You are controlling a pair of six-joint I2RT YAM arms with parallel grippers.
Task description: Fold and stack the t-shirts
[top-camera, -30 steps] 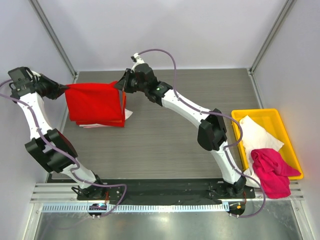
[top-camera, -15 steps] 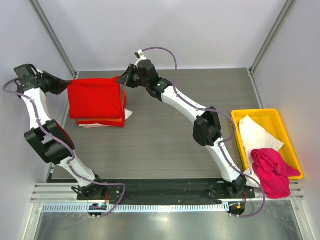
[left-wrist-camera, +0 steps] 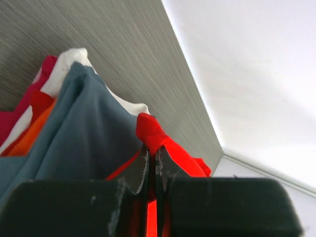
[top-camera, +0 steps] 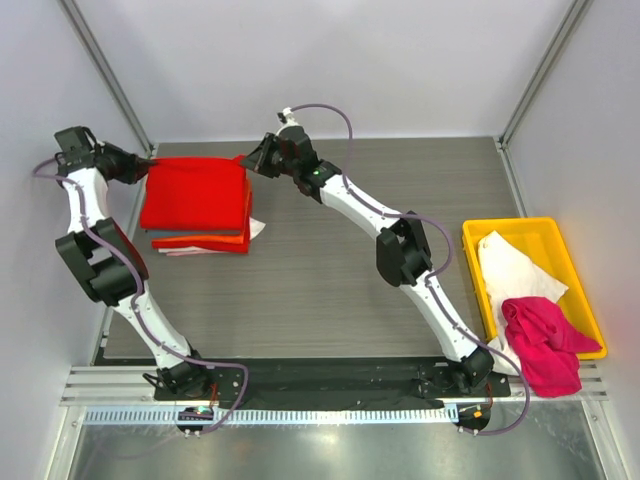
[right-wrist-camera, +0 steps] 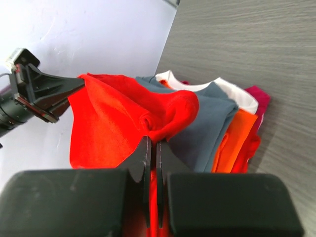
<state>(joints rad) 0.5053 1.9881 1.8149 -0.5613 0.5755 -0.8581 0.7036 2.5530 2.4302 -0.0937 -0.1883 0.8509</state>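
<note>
A bright red t-shirt (top-camera: 195, 193) is stretched over a folded stack at the table's far left. My left gripper (top-camera: 143, 172) is shut on its left corner (left-wrist-camera: 153, 131). My right gripper (top-camera: 250, 163) is shut on its right corner (right-wrist-camera: 163, 116). In the stack below, the edges of a grey-blue shirt (right-wrist-camera: 207, 118), an orange shirt (right-wrist-camera: 237, 133), a white one (right-wrist-camera: 232, 94) and a magenta one (right-wrist-camera: 259, 96) show. The same layers show in the left wrist view, with the grey-blue shirt (left-wrist-camera: 79, 128) uppermost.
A yellow tray (top-camera: 510, 225) at the right edge holds a white cloth (top-camera: 515, 265), and a crumpled magenta cloth (top-camera: 540, 345) hangs over its near end. The left wall stands right beside my left arm. Bare grey tabletop (top-camera: 320, 290) lies between the stack and the tray.
Both grippers have moved toward the back of the table, carrying the red shirt with them. It now spreads flatter, square over the stack.
</note>
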